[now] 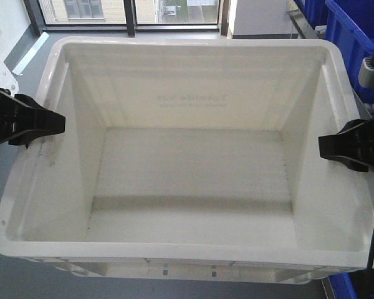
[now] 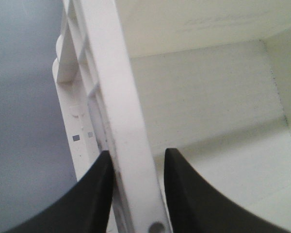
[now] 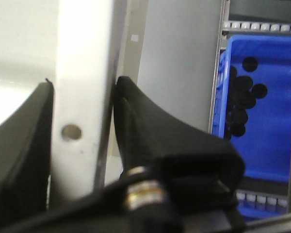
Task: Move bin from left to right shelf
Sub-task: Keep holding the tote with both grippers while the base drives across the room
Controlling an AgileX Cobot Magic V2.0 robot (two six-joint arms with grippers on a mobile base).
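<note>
Your white bin (image 1: 193, 87) fills the front view, open side up and with nothing inside, only faint raised lettering on its far inner wall. It is caught between your two hands at its end rims. Your left hand (image 2: 137, 170) straddles the bin's left rim about midway along. One black finger (image 2: 94, 194) sits outside against the ribbed outer wall and the other is inside the bin, the pair narrowed to about the thickness of the rim, so it has hold of that edge. Your right hand (image 3: 82, 97) does the same on the right rim. Its outer finger (image 3: 150, 126) is pressed to the outside face and its inner finger lies on the inside, pinching the white edge just above a small round hole (image 3: 71, 131). Grey floor (image 1: 12, 174) shows past the bin's left side and below its near edge. Just beyond the right rim stands a shelf upright (image 3: 219, 73) carrying a blue bin (image 3: 276, 136) with dark round pieces (image 3: 245, 97) in it. A window (image 1: 100, 9) runs along the far side.
</note>
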